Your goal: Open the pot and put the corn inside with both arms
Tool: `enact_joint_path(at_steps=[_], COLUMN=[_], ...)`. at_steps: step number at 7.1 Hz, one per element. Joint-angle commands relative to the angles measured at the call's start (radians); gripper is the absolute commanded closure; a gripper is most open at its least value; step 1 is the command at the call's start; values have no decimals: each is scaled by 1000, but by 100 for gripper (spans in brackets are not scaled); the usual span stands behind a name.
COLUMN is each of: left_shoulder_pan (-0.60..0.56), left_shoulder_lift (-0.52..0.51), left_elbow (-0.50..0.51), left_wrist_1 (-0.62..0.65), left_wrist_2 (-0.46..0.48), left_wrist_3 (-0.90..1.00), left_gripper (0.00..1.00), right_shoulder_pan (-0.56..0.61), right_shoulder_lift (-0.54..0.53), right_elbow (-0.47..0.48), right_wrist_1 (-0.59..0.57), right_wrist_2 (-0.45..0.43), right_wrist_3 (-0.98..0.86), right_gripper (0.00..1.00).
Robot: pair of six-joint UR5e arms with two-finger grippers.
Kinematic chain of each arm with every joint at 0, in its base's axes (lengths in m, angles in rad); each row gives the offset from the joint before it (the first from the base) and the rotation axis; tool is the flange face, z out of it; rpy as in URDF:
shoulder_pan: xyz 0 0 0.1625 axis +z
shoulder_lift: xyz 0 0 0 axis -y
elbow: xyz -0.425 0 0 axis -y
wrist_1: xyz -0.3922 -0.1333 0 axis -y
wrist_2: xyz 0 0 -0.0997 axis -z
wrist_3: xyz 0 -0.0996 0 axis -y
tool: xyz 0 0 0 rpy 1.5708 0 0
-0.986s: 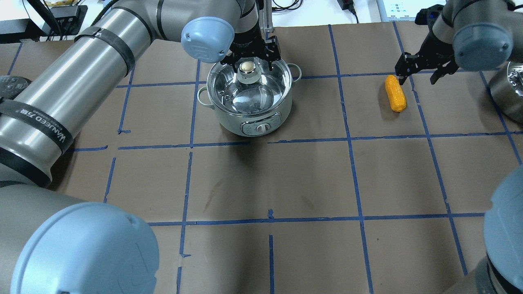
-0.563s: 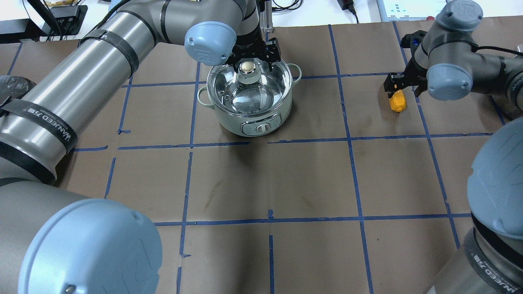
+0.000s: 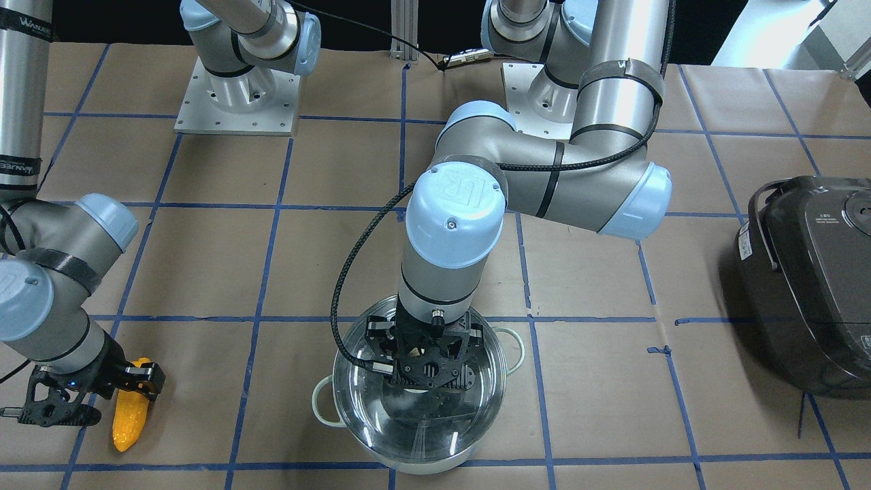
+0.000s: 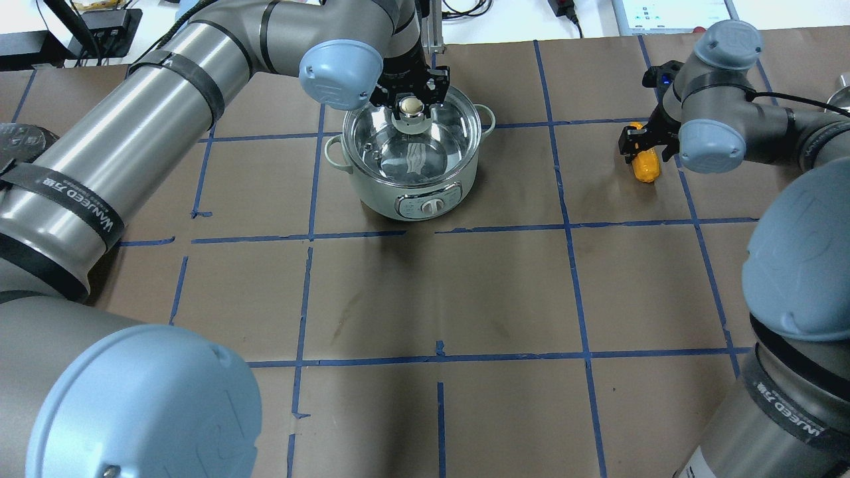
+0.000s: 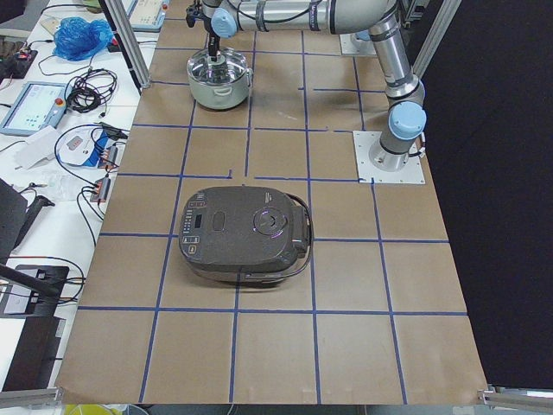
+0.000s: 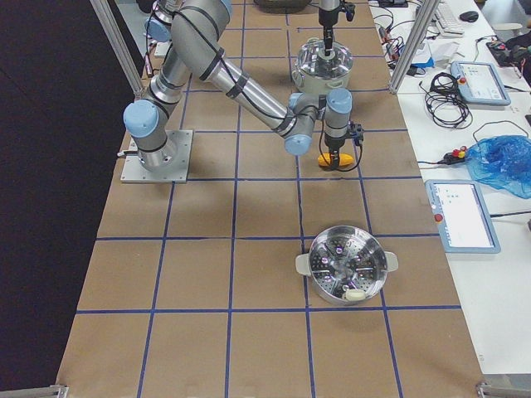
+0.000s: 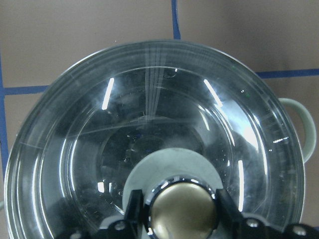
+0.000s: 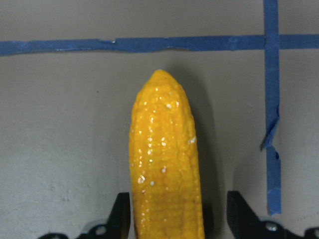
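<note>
Brown paper-covered table (image 4: 505,292) with a blue tape grid. Silver-grey left arm (image 4: 133,126) reaches over the pot from above. Silver-grey right arm (image 4: 744,126) is bent low, well apart from the pot on the robot's right. Large black rice cooker (image 3: 810,286) sits well apart from the pot on the robot's left, lid down. Round shiny steel pot (image 4: 412,192) with pale loop handles stands upright. Perforated steel steamer pan (image 6: 311,264) sits far from the pot, beyond the corn. Clear glass domed lid (image 3: 422,415) sits on the pot. Left gripper (image 4: 412,99) is down on the lid centre, fingers pressed against both sides of the knob. Right gripper (image 8: 178,216) is spread, straddling the corn: one finger just beside it, the other with a gap. Small yellow-orange plastic corn cob (image 8: 164,169) lies flat on the table, outside the pot, well to its right. Round brass-coloured knob (image 7: 183,213) is at the lid centre.
</note>
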Motion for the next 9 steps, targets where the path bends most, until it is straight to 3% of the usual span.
enact_joint_path(at_steps=[1, 3, 4, 5, 8, 9], left_shoulder_pan=[8, 67, 147, 251, 442, 483], left_shoulder_lift=[35, 152, 205, 235, 247, 258], left_elbow=[23, 31, 16, -3, -148, -214], left_wrist_1=[-48, -192, -264, -303, -210, -169], left_wrist_2=[16, 25, 25, 27, 24, 24], left_wrist_3=[0, 44, 146, 267, 461, 536], left_gripper=[99, 99, 99, 99, 100, 100], right_shoulder_pan=[0, 2, 18, 73, 375, 444], right_shoulder_lift=[1, -11, -41, -110, -144, -141], right_elbow=[-2, -4, -10, -25, -248, -287], right_wrist_1=[13, 19, 21, 100, 304, 311], right_wrist_2=[0, -3, -6, -1, -8, -5], right_wrist_3=[2, 8, 18, 72, 288, 389], right_gripper=[70, 86, 89, 89, 88, 88])
